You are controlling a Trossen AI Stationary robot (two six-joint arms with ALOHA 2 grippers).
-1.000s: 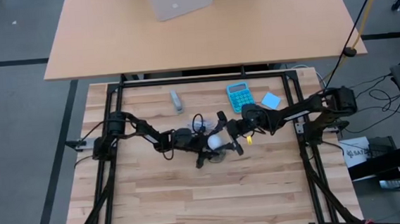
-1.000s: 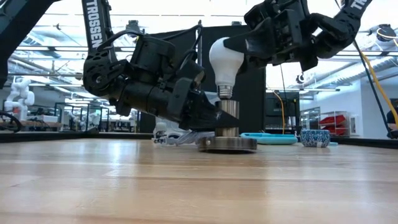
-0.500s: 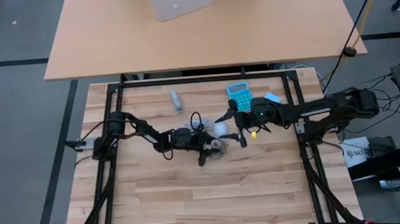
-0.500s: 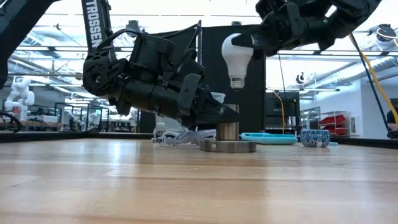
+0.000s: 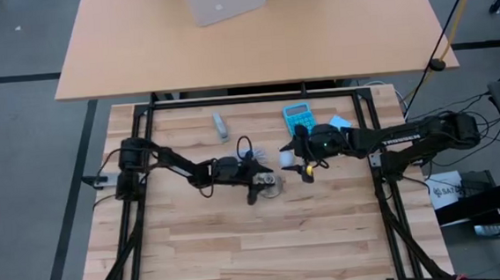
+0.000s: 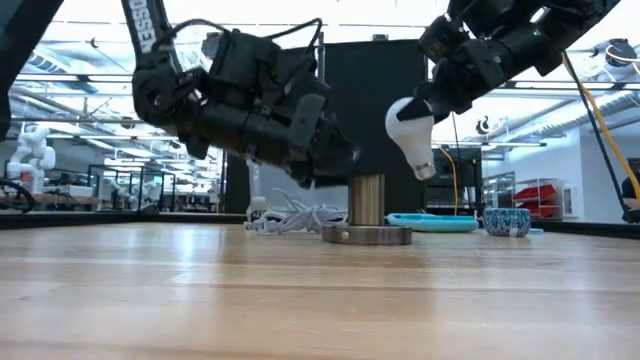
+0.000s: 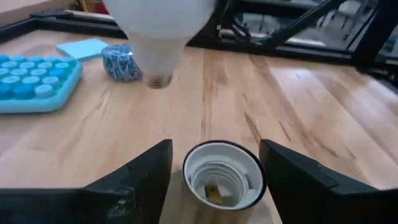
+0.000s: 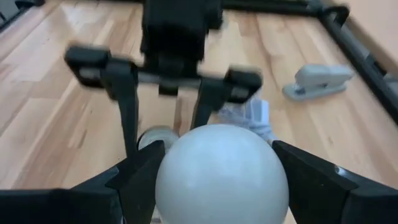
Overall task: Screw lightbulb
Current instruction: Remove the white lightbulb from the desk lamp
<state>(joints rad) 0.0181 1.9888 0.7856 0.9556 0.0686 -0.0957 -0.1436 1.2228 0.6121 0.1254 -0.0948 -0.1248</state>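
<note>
The white lightbulb [image 6: 410, 130] hangs tilted in the air just right of the socket, with my right gripper [image 6: 432, 95] shut on it. Its silvery screw end [image 6: 425, 170] points down. The grey metal socket [image 6: 367, 205] stands upright on its round disc base [image 6: 366, 235], and its open mouth [image 7: 224, 174] faces up. My left gripper [image 7: 214, 144] is open and hovers slightly above the socket. One finger stands on each side of the socket, clear of it. From above, the bulb [image 5: 287, 158] sits right of the socket [image 5: 272, 184]. My right gripper pinches the bulb's rounded frosted head [image 8: 221, 174] between its two fingers [image 8: 134, 180], one on each side. The fingers slant down from the table's right side. The bulb is lifted clear and tilted, with its screw end [image 7: 158, 79] lowest and the table bare beneath it.
A white coiled cable [image 6: 290, 215] lies behind the socket. A teal calculator [image 5: 299, 119], a blue note [image 5: 338, 123] and a grey stapler [image 5: 221, 124] lie toward the far edge. A small blue patterned thing [image 7: 121, 62] sits by the calculator. A black frame [image 5: 256, 100] borders the table.
My right gripper has lifted the bulb off the socket's mouth, carried it toward the table's right edge and tipped, so the bulb has gone from upright to tilted. My left gripper has let go of the socket's stem and risen above it. The socket has stayed in place.
</note>
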